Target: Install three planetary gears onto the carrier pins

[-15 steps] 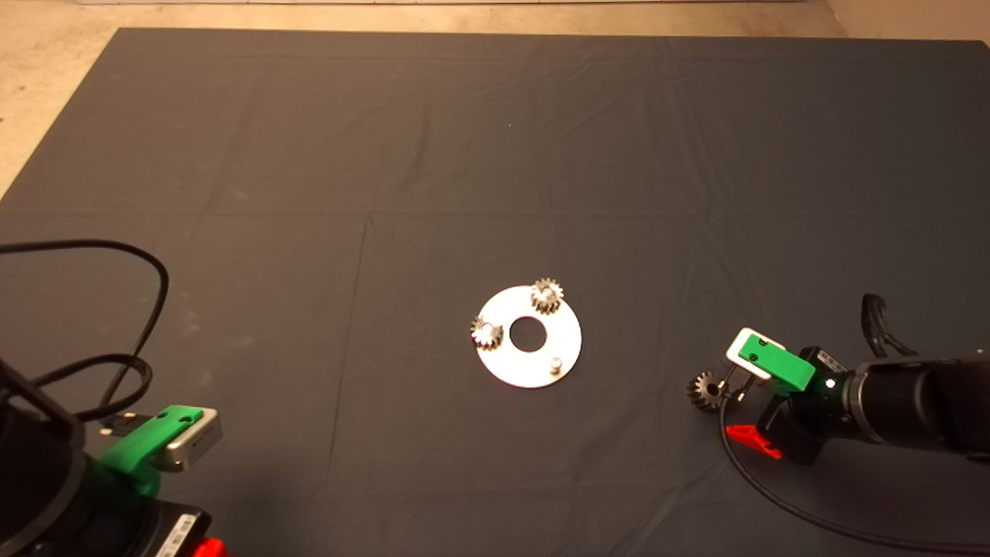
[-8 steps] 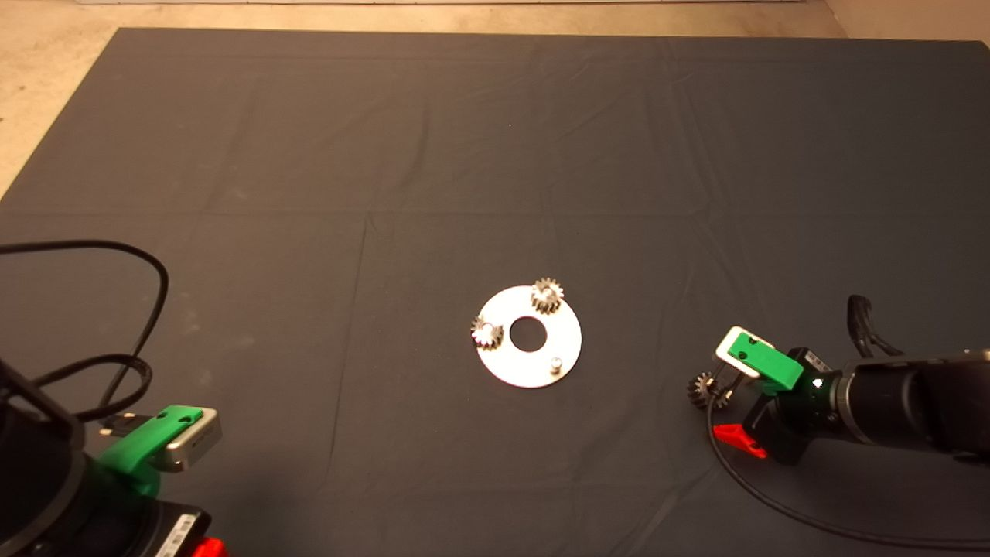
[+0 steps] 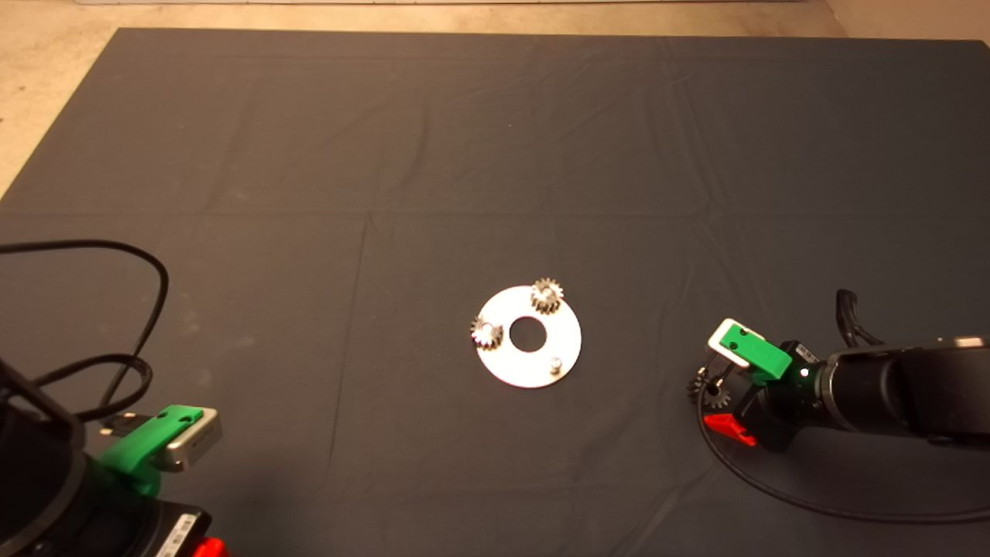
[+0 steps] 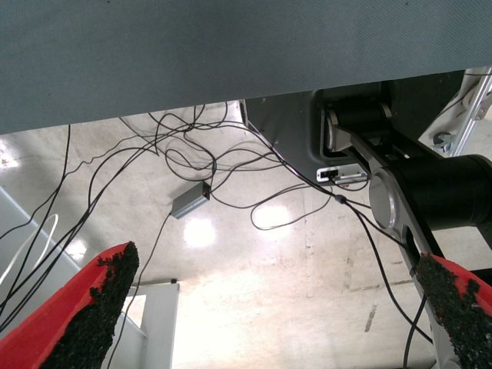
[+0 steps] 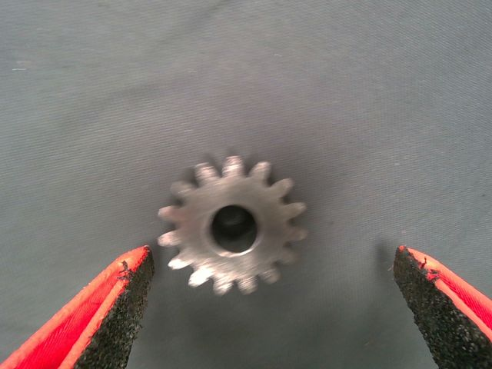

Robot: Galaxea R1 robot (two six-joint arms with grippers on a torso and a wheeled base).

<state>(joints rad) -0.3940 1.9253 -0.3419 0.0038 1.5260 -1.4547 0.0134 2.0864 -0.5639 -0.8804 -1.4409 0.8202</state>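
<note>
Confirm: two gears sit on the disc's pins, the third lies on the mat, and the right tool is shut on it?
Not shut. The right wrist view shows the right tool open, its fingers apart either side of the third gear, not touching it. The rest holds.

No text, number, brand or sign is showing legibly anywhere. A small white label (image 3: 180,532) is sitting on the black body of the left arm at the lower left edge of the head view, and another (image 3: 805,353) is lying on the right arm's wrist — both are carrying marks too small to read. A pale plate (image 4: 341,174) on the machine base in the left wrist view is likewise showing nothing readable.
</note>
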